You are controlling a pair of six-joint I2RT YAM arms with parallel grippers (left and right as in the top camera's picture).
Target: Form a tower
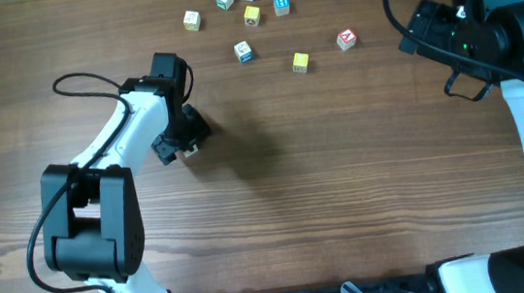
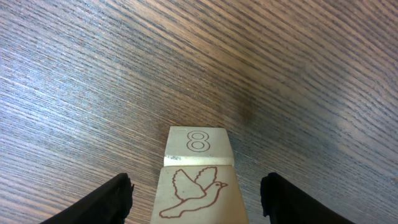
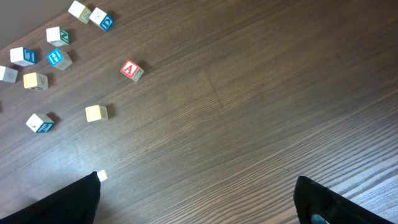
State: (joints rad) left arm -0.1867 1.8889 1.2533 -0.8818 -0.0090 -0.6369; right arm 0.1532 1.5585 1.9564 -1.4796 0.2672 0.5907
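In the left wrist view, pale wooden cube faces (image 2: 198, 168) stand on the table between my left gripper's (image 2: 196, 202) fingers. The far face carries an "8" and the near face a red bird outline. I cannot tell whether this is one cube or a stack. Wood shows on both sides of it, so the fingers are apart from it and the gripper is open. From overhead, the left gripper (image 1: 184, 143) hangs over that spot and hides most of the cube. My right gripper (image 3: 199, 202) stands wide open above bare table, holding nothing.
Several loose letter cubes lie scattered at the table's far edge, among them a yellow cube (image 1: 300, 61), a blue-faced cube (image 1: 281, 5) and the red-and-white "A" cube (image 1: 346, 38). The right arm (image 1: 484, 30) stands at the far right.
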